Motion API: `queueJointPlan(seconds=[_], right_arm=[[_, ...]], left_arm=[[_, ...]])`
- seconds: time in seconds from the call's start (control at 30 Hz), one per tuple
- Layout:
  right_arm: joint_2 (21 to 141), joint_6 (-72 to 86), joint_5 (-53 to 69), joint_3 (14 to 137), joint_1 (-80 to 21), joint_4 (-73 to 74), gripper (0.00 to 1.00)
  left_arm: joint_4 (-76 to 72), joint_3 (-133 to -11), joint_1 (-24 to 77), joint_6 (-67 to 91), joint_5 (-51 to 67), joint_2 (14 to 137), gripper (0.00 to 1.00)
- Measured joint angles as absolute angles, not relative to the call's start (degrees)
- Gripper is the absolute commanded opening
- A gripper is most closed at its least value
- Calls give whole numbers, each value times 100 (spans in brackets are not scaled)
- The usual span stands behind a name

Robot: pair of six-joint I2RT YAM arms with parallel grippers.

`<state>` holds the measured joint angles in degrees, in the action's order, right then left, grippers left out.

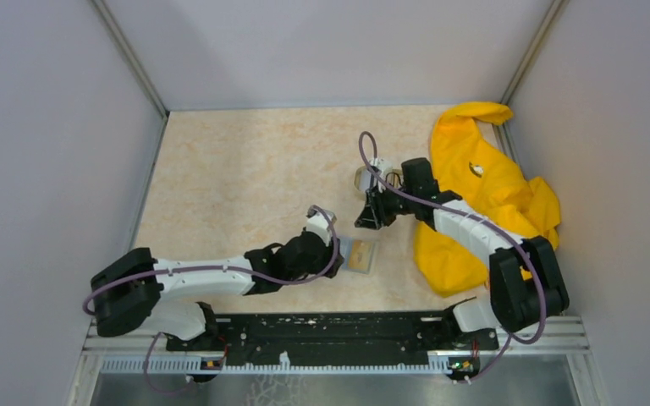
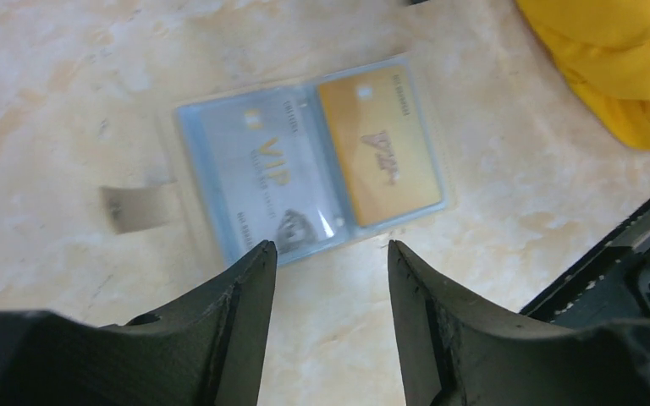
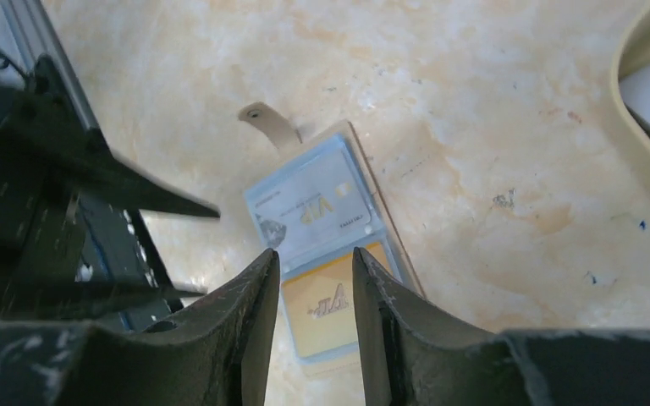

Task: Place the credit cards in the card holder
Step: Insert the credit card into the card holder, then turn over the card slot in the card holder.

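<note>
The card holder (image 1: 371, 264) lies spread open on the table near the front edge, its tan snap tab (image 2: 140, 207) sticking out to one side. Its light blue sleeves hold two credit cards, a silver one (image 2: 262, 173) and a gold one (image 2: 381, 144). The right wrist view shows the same holder (image 3: 371, 182) with the silver card (image 3: 313, 207) and the gold card (image 3: 326, 309). My left gripper (image 2: 330, 247) hovers just short of the holder's near edge, open and empty. My right gripper (image 3: 315, 252) hangs above the holder, jaws apart, nothing between them.
A beige oval dish (image 1: 372, 178) stands behind the right gripper; its rim (image 3: 643, 127) shows at the right, with something pale and dark inside. A big yellow cloth (image 1: 482, 194) fills the right side. The black base rail (image 1: 330, 330) runs along the front.
</note>
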<state>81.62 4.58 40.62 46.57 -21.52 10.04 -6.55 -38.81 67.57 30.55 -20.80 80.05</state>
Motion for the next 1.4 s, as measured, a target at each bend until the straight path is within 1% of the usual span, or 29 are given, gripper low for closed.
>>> queueJointPlan(seconds=[0.1, 0.2, 0.27, 0.37, 0.4, 0.47, 0.53, 0.6, 0.8, 0.9, 0.93, 1.07, 1.13, 1.2, 1.27, 1.33, 1.4], right_arm=[[7758, -628, 4469, 4685, -2147, 1334, 31], [7417, -1914, 5065, 4683, -2211, 1758, 29], [7238, -2982, 5170, 4681, -2482, 2200, 27], [7102, -4545, 4908, 4657, -3454, 2842, 9], [7091, -5000, 4724, 4606, -3874, 2985, 5], [7140, -5634, 4429, 4418, -4504, 3135, 0], [7378, -6058, 4154, 4268, -4840, 3277, 0], [7664, -6230, 3844, 4213, -4965, 3297, 0], [8132, -6405, 2849, 4005, -5330, 3194, 0], [8171, -6377, 2552, 4005, -5352, 3087, 0], [8171, -6357, 2443, 4007, -5352, 3015, 0], [8171, -6239, 2064, 4007, -5249, 2746, 0], [8169, -6132, 1909, 4007, -5041, 2644, 0], [8143, -6027, 1734, 3999, -4792, 2547, 0], [8058, -5955, 1684, 3970, -4558, 2512, 3], [7889, -5892, 1822, 3944, -4436, 2517, 6], [7723, -5857, 2163, 3942, -4416, 2611, 7]], left_arm=[[-762, -3323, 6416, 3063, -1900, 7550, 59], [-987, -2823, 5968, 3127, -1623, 7107, 58], [-1179, -2502, 5662, 3210, -1393, 6816, 56], [-1435, -2202, 5310, 3358, -1105, 6615, 47], [-1503, -2154, 5247, 3398, -1031, 6606, 45], [-1575, -2117, 5190, 3509, -893, 6628, 42], [-1656, -2110, 5170, 3566, -781, 6674, 40], [-1737, -2106, 5168, 3642, -683, 6740, 40], [-1898, -2056, 5164, 3780, -532, 6803, 40], [-2023, -2053, 5159, 3813, -447, 6853, 42], [-2069, -2056, 5159, 3822, -412, 6888, 45], [-2294, -2056, 5159, 3918, -242, 7129, 55], [-2399, -2056, 5159, 3977, -134, 7284, 59], [-2488, -2056, 5159, 4058, -49, 7430, 61], [-2569, -2056, 5159, 4117, 10, 7533, 61], [-2630, -2060, 5159, 4158, 67, 7614, 61], [-2676, -2071, 5159, 4185, 106, 7655, 61]])
